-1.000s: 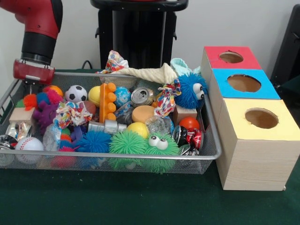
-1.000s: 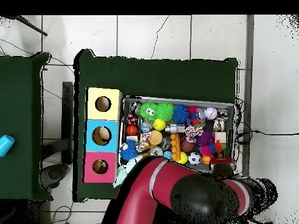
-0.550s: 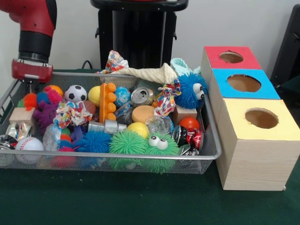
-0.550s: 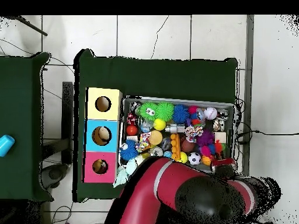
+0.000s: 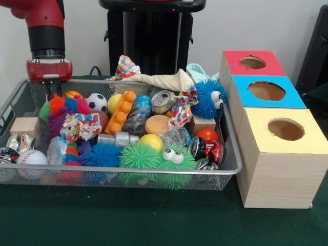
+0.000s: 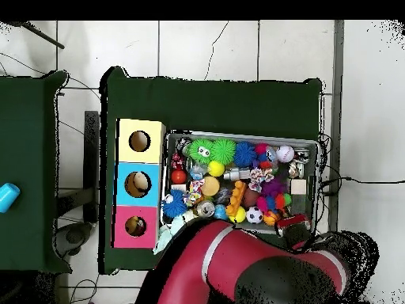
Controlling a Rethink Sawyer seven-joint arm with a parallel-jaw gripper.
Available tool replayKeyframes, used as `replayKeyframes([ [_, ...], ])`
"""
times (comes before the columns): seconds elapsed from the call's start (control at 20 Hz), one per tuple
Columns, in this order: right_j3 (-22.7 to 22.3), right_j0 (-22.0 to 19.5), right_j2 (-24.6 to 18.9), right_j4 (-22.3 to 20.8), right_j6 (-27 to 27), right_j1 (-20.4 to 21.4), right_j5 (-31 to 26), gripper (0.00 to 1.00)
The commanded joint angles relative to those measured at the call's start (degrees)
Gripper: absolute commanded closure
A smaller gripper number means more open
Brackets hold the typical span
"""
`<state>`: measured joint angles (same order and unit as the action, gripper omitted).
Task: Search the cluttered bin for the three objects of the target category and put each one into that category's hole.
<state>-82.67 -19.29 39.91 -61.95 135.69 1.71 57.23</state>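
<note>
The gripper [image 5: 53, 88] hangs at the far left corner of the wire bin [image 5: 123, 174] in the front view, directly below the red wrist flange; its black fingers dip just behind the bin's rear rim, above an orange and purple spiky toy [image 5: 60, 108], and whether they are spread or pressed together cannot be told. The bin sits on the green table [image 5: 128, 220] and is packed with mixed items: a soccer ball [image 5: 96, 101] beside the spiky toy, an orange studded block [image 5: 121, 113] lying tilted, a crushed can [image 5: 163, 100] near the rear, a baseball [image 5: 32, 157] at the front left, a green furry toy with eyes [image 5: 174, 160] at the front, and a blue furry toy with eyes [image 5: 209, 99] at the right rear corner. Just beside the bin's right end stands the sorting box [image 5: 277, 154] (three holes in a row), topped red [image 5: 252, 62], blue [image 5: 266, 90] and yellow [image 5: 285, 129]. In the overhead view the arm [image 6: 237, 273] covers the bin's lower edge.
</note>
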Motion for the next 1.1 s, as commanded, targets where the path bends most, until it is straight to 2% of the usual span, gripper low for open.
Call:
replayKeyframes([
  [0.05, -3.2, 1.0, -18.1, -7.9, 36.3, 6.6, 3.9, 1.00],
  [0.3, -6.8, 0.9, -20.3, -6.1, 37.9, 9.3, 3.3, 1.00],
  [0.8, -10.0, 0.3, -24.2, -10.0, 48.4, 13.2, 4.4, 1.00],
  [1.1, -12.4, -1.2, -27.7, -10.2, 51.7, 15.3, 3.5, 1.00],
])
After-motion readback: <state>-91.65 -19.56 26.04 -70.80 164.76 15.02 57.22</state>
